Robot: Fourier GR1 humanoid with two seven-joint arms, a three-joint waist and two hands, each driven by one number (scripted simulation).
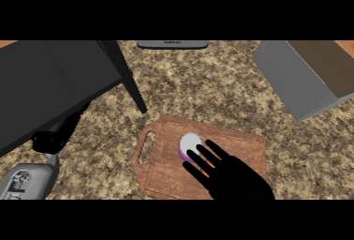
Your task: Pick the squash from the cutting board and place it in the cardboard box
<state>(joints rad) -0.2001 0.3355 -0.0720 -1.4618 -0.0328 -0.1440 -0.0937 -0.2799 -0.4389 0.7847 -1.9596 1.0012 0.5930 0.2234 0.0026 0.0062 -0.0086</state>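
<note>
Grasp step: the right hand [235,180] is over the squash [188,140] on the cutting board [162,168], fingers [220,151] straight and apart. Next they must curl round it.

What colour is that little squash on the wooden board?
The squash is pale grey-white with a purple edge, seen in the head view.

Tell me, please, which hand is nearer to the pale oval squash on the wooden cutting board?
Right. The right hand spreads straight fingers over the pale oval squash from the lower right. The left hand sits near the view's left edge, off the wooden cutting board.
</note>
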